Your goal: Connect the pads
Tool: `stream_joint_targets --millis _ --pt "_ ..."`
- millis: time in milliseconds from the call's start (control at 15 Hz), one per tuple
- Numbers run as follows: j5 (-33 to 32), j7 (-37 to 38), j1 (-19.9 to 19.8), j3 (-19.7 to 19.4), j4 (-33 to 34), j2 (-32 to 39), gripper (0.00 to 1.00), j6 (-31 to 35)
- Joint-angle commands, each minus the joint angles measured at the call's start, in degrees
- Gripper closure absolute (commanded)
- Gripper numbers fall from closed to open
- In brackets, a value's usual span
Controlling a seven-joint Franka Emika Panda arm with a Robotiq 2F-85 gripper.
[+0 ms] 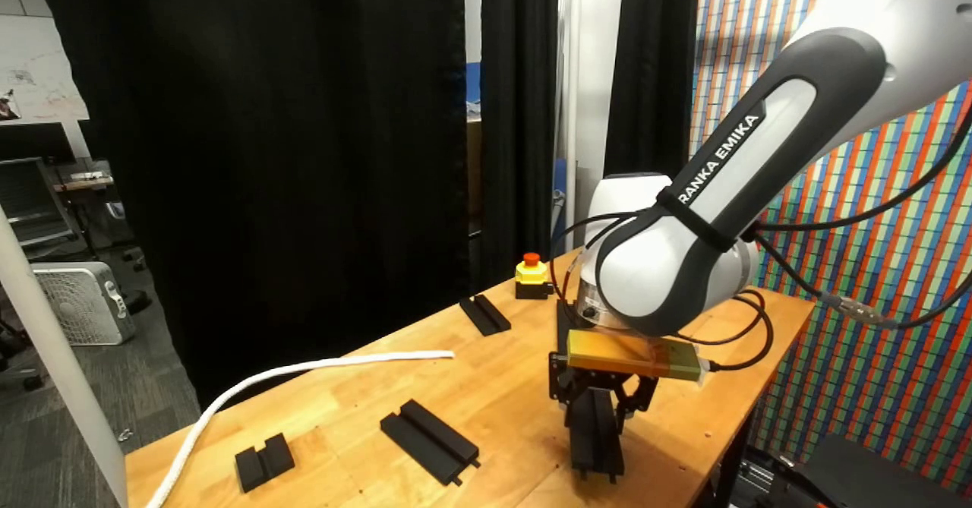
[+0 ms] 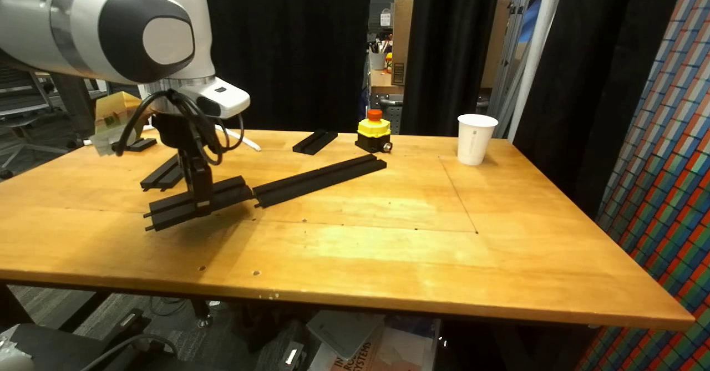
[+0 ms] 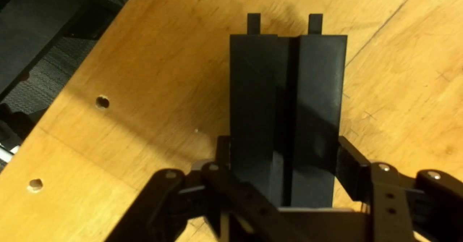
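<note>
Over the wooden tabletop [image 2: 399, 265], the end effector [image 3: 284, 156] clasps a black pad [image 3: 253, 97] by its long sides; likely light, stiff and slick, best gripped mid-length.

This is a robotics lab, to judge by the Franka arm [image 1: 729, 155] over a drilled wooden tabletop [image 2: 421, 260], the red-and-yellow stop button [image 2: 374, 129] and the tall black curtains [image 1: 258, 151] (with an office chair [image 1: 32, 193] and box fan [image 1: 77, 304] beyond).

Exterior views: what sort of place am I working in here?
Probably a robotics lab, going by the robot arm, what looks like an emergency-stop button on the table, and the black curtains hung behind it.
</note>
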Motion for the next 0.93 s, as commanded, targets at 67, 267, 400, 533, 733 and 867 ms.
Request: stream_joint_targets --millis 67,267,400,533,733,867 --pt "3.2 -4.6 0.2 0.2 1.1 2.2 0.55 2.9" --pt "4.5 -5.7 0.4 0.4 1.7 3.5 0.55 3.7" --pt "5.0 -6.1 0.4 0.5 2.3 4.2 0.55 3.7" --pt "5.1 -5.8 0.6 0.7 3.0 4.7 0.55 3.4" --pt "5.3 -4.5 1.4 1.7 3.9 5.4 0.55 3.3" --pt "5.7 -3.6 2.2 2.6 4.4 5.8 0.55 3.4"
